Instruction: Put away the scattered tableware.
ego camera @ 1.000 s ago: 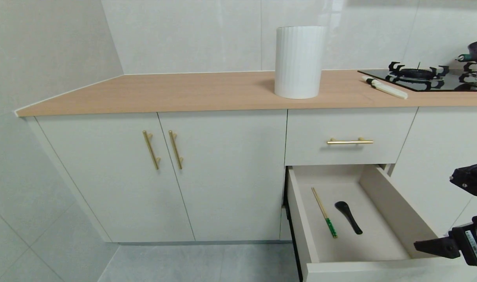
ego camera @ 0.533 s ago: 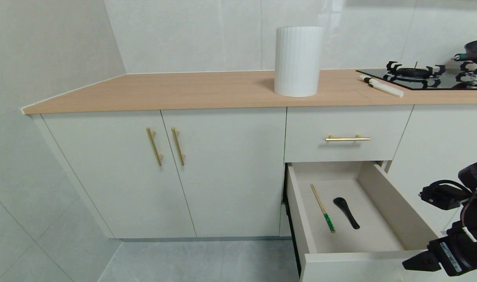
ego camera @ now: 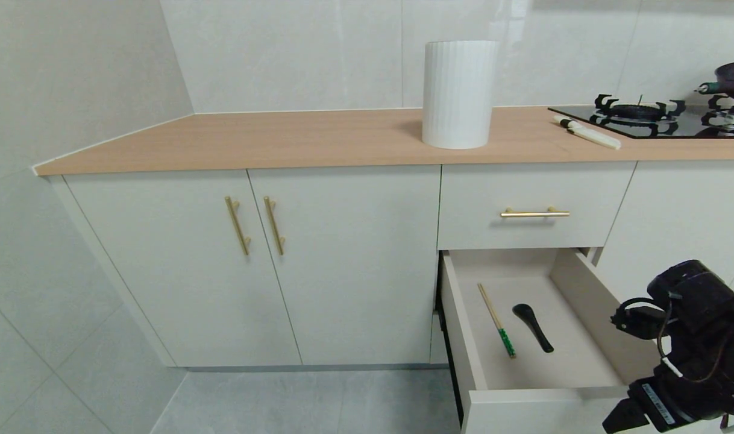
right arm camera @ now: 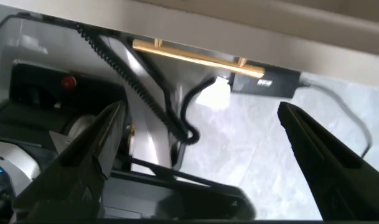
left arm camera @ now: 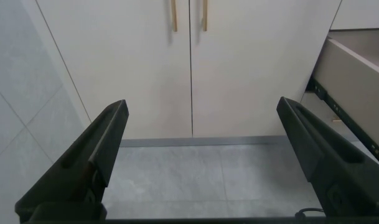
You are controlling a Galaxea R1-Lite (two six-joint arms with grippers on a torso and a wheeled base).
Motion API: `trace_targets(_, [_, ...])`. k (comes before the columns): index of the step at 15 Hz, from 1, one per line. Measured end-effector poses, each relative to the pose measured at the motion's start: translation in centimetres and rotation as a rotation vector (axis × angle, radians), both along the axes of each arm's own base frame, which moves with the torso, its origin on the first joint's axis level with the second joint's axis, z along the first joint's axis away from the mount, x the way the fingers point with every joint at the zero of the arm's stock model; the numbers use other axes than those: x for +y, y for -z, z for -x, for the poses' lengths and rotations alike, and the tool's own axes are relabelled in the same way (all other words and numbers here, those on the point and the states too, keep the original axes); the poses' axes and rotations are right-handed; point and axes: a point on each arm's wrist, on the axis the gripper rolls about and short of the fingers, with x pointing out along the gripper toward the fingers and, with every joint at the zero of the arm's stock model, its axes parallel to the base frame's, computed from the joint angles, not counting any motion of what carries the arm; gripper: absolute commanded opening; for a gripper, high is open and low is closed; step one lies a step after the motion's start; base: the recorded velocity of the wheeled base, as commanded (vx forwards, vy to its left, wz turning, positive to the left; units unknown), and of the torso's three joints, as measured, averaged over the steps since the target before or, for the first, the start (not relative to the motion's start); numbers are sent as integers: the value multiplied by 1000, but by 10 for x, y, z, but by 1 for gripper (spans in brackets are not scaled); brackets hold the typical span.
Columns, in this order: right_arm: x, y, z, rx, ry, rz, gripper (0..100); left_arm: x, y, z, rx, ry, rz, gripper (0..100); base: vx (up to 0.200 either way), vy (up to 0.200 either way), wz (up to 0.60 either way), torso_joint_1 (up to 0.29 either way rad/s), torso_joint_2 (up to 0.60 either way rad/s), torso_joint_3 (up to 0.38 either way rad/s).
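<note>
Tableware lies in two spots: chopsticks [ego camera: 497, 322] and a black spoon [ego camera: 533, 327] rest inside the open drawer [ego camera: 463, 337], and a knife [ego camera: 587, 133] lies on the wooden surface [ego camera: 270, 141] above the drawer, off to its right. I cannot tell blade from handle on the knife; it reads as one pale bar with a dark band near its far end. My right arm covers the drawer's right front corner, and the drawer's front panel is cut off at the head view's edge. The hob [ego camera: 650, 120] beyond the knife is cut off too.

The chopsticks are pale wood with green ends toward the drawer's front, and they run along its left wall. The spoon is glossy, with its bowl toward the drawer's back. The drawer's inside is matt beige. A ribbed white cylinder [ego camera: 458, 93] stands upright above the drawer. A brass bar handle [ego camera: 535, 213] sits on the shut drawer directly over it.

My right fingers [right arm camera: 89, 155] are spread wide and empty, low at the drawer's right front corner. My left fingers [left arm camera: 96, 155] are spread and empty too, low over grey floor tiles [left arm camera: 195, 180] left of the drawer, facing the cabinet doors [left arm camera: 251, 62].
</note>
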Motion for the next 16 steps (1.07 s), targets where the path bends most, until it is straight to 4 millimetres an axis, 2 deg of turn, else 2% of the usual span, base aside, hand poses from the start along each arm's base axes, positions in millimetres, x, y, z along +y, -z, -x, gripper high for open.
trace_targets(4, [10, 11, -9, -32, -2, -6, 100, 0, 0, 0, 0, 1, 0, 100, 0, 0, 0, 0, 0, 0])
trace_targets(16, [12, 28, -22, -238, 59, -13, 100, 0, 0, 0, 0, 0, 0, 100, 0, 0, 0, 0, 0, 0])
